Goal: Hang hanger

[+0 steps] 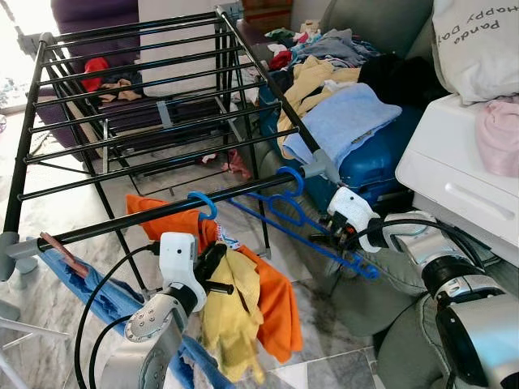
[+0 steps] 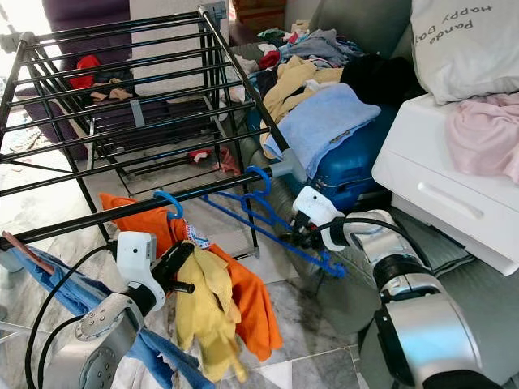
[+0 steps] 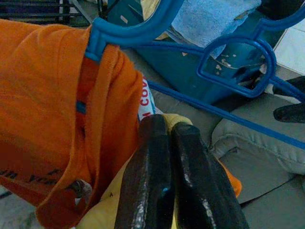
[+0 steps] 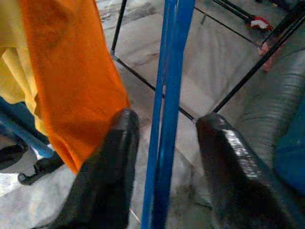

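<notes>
A pale marble-look floor (image 1: 65, 203) runs under a big black metal drying rack (image 1: 146, 105) on the left, and on the right a grey sofa (image 1: 381, 24) is heaped with mixed laundry, with a white plastic drawer unit (image 1: 454, 170) near the robot and a blue hard-shell suitcase (image 1: 373, 162) under a light blue towel (image 1: 345, 117). Along the rack's nearest black rail (image 1: 162, 215) an orange T-shirt (image 1: 272, 308) already hangs from a light blue plastic hanger (image 1: 203, 203), with a yellow cloth (image 1: 231, 320) draped in front of it. To its right, an empty dark blue plastic hanger (image 1: 296, 211) has its hook looped over the same rail near the right corner, its body slanting down and rightward toward the sofa. The right gripper (image 4: 164, 152) sits at that lower end with its fingers spread to either side of the blue bars, apparently not pressing them. The left gripper (image 3: 174, 176), low and near the robot, has its fingers pressed together against the yellow cloth; whether cloth is actually pinched between them cannot be told. On this showing the job looks almost done: the hook appears seated, and what seems left is for the right arm to draw clear and let the hanger settle straight.
</notes>
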### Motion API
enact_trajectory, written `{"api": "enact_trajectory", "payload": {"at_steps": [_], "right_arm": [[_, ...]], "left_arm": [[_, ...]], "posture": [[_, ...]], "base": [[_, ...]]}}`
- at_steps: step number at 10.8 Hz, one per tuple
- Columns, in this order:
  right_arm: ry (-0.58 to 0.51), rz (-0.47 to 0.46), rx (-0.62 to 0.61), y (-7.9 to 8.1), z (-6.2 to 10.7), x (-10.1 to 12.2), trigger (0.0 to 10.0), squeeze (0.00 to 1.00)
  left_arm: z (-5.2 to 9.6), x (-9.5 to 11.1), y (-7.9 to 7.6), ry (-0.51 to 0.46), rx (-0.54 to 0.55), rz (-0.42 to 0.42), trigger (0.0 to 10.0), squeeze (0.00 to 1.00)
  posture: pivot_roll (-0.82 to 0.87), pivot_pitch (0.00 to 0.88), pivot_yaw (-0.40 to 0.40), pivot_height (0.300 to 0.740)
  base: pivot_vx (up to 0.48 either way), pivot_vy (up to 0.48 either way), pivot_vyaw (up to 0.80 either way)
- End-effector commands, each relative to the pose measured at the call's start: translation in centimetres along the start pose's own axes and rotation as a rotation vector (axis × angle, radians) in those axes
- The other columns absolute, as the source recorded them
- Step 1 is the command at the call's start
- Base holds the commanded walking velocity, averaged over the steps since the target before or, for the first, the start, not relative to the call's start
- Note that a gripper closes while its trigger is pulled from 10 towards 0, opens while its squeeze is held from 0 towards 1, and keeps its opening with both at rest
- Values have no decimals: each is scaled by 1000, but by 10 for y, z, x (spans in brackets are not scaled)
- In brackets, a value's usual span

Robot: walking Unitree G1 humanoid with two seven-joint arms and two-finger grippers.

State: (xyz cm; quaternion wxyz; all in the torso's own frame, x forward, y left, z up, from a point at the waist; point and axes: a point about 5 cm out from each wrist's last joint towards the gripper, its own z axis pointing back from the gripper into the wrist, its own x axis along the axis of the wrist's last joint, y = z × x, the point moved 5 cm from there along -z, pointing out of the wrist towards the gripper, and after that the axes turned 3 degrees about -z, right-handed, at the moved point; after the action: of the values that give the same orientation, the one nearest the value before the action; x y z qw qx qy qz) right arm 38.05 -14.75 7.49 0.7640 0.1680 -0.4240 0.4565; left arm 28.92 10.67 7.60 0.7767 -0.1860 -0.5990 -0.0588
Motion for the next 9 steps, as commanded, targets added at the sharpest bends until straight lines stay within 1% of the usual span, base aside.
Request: {"api": "enact_trajectory", "payload": {"at_steps": [1,6,7,9], "right_arm": [[-9,1,10,-3,2,7,0,0],[-13,-23,23,-1,0,8,0,0],[-21,-35,16,-1,0,9,0,0],[-63,-72,-50,-6,-2,12,0,0]], "left_arm": [[-2,5,0,-14,-5,-16,10000,0],[-4,5,0,-15,-8,-21,10000,0],[-4,6,0,-20,-4,-21,10000,0],[-4,7,1,-29,10,-16,10000,0]], "posture": [[-62,0,24,740],[-60,0,22,740],[-61,0,20,740],[-63,0,16,740]], "base": [[0,0,0],[0,0,0],[0,0,0],[0,0,0]]}}
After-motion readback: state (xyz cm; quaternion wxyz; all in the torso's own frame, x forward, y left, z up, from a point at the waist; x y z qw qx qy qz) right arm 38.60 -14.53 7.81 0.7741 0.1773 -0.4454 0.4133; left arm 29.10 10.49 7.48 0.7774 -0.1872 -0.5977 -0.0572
